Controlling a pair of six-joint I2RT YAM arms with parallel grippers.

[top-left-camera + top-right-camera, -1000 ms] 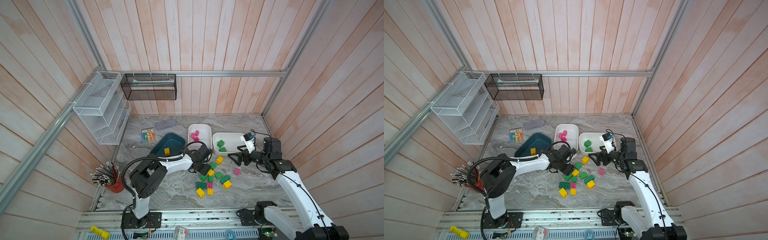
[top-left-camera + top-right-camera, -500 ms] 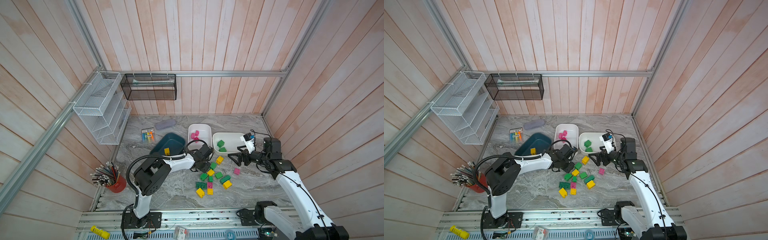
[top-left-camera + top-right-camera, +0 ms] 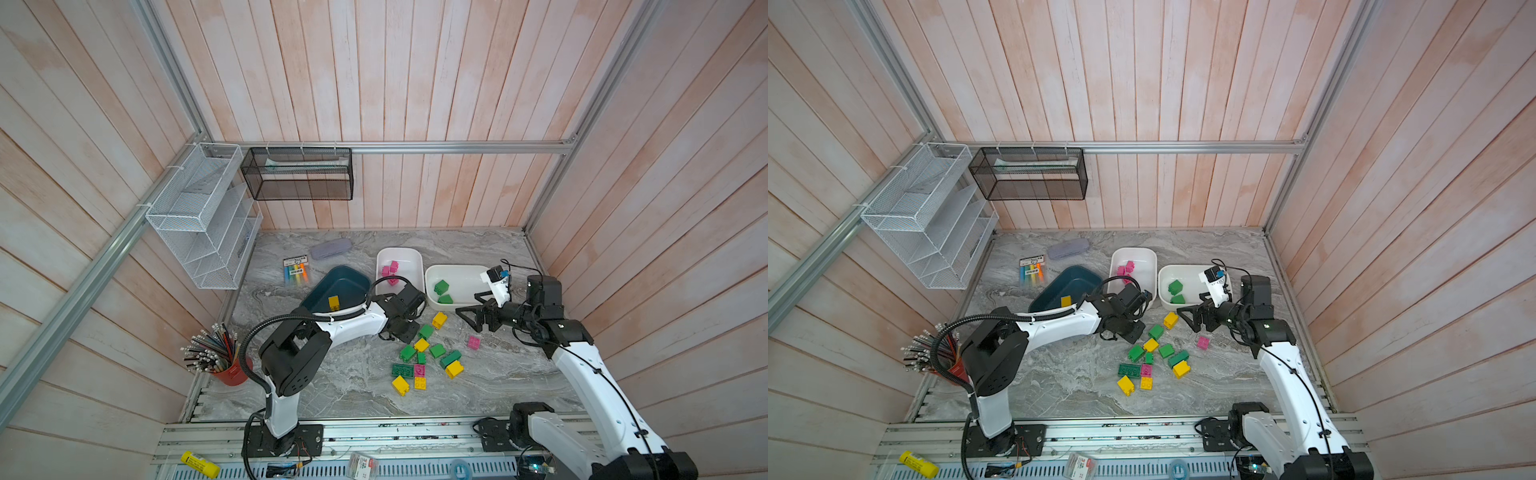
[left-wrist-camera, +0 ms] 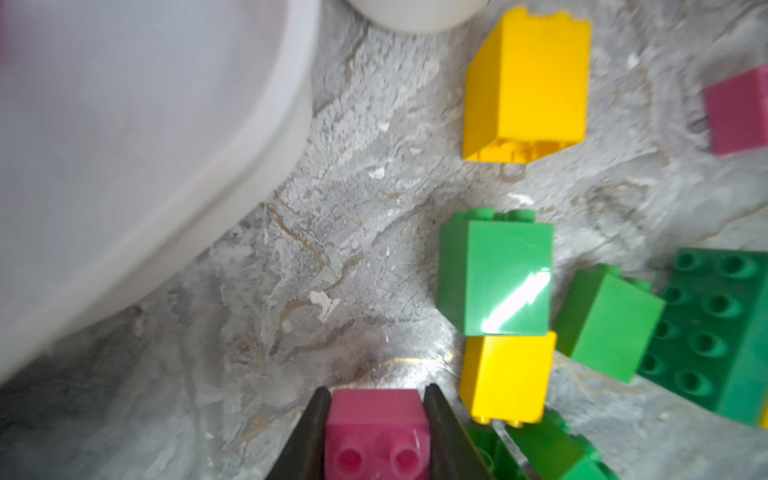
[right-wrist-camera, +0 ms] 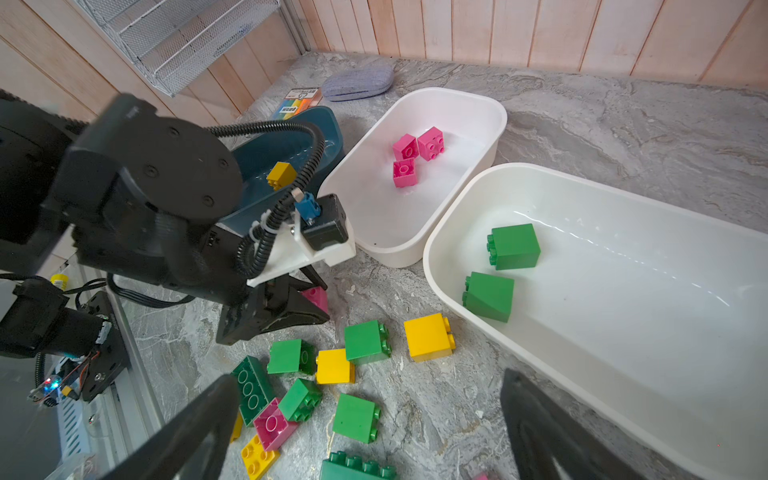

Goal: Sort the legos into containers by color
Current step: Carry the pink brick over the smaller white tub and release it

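- Our left claw (image 4: 376, 391) is clamped on a pink brick (image 4: 376, 436). In the left wrist view its two dark fingers (image 4: 316, 419) press against opposite sides of the brick, whose studs face the camera.
- That brick is low over the bench (image 3: 332, 386), near the front end of the white tub of pinks (image 3: 400, 252). We cannot tell whether it rests on the marble or is just clear of it.
- Our right claw (image 3: 471, 320) stands wide apart and holds nothing. It hangs above the bench, between the loose pile (image 3: 424, 353) and the white tub of greens (image 3: 459, 269).
- The white tub of pinks holds three pink bricks (image 5: 415, 156), bunched together.
- The white tub of greens holds two green bricks (image 5: 513, 247), both close to the end nearer the pile.
- The dark teal tub (image 3: 347, 277) sits left of the two white ones, with a single yellow brick (image 3: 333, 302) inside.
- The loose pile lies on the bench between the two arms, with yellow, green and pink pieces mixed. In both top views we see a long dark green plate (image 3: 1131, 370) at its front edge.
- A lone pink piece (image 3: 473, 342) lies apart from the pile, on the right claw's side.
- A yellow cube (image 3: 439, 320) lies on its side, just in front of the white tub of greens.
- Behind the teal tub are a pack of markers (image 3: 296, 270) and a grey case (image 3: 331, 248).
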